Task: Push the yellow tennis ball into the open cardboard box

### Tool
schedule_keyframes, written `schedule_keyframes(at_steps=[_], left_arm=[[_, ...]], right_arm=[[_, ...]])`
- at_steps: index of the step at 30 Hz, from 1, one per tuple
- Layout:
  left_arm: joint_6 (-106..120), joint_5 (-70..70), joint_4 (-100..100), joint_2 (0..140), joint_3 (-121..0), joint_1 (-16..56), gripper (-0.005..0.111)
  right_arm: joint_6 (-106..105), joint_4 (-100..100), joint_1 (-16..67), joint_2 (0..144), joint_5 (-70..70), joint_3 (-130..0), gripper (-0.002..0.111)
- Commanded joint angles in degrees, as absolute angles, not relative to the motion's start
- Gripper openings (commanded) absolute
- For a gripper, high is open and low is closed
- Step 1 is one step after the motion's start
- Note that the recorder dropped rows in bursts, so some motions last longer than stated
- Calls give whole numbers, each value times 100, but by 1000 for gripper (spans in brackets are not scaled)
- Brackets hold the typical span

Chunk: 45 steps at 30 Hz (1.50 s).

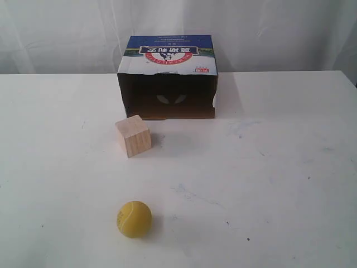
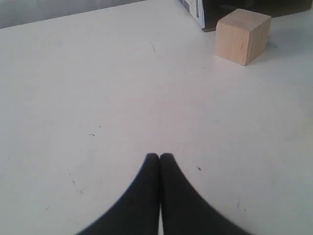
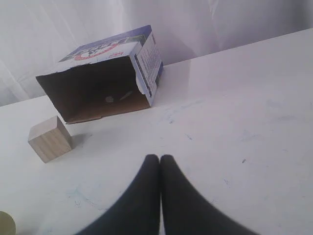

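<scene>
The yellow tennis ball (image 1: 134, 219) rests on the white table near the front, left of centre; a sliver of it shows at the right wrist view's edge (image 3: 6, 223). The open cardboard box (image 1: 167, 78) lies at the back with its dark mouth facing the front, also seen as the box (image 3: 100, 81) and a corner of the box (image 2: 195, 10). Neither arm shows in the exterior view. My left gripper (image 2: 159, 156) is shut and empty above bare table. My right gripper (image 3: 160, 158) is shut and empty too, away from the ball.
A pale wooden cube (image 1: 133, 135) stands between the ball and the box, just in front of the left part of the box mouth; the cube (image 2: 243, 35) and the cube (image 3: 50, 139) show in both wrist views. A white curtain hangs behind the white table (image 1: 279, 167).
</scene>
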<state>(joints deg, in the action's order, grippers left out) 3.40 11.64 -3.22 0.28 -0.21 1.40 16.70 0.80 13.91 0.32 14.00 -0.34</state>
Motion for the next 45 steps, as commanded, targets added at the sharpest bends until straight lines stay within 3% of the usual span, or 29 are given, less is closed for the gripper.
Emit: schedule_keyframes(at_steps=[1,23,30,45], left_arm=[[298,1156,-318,0,0,124,0],[298,1156,-318,0,0,124,0],[298,1156,-318,0,0,124,0],[298,1156,-318,0,0,124,0]], right_arm=[[1675,41,1363,0,1327,0,0],[1675,41,1363,0,1315,0,0],[1807,-294,1363,0,284,-51,0],[1807,-1034,1363,0,1668,-1618,0]])
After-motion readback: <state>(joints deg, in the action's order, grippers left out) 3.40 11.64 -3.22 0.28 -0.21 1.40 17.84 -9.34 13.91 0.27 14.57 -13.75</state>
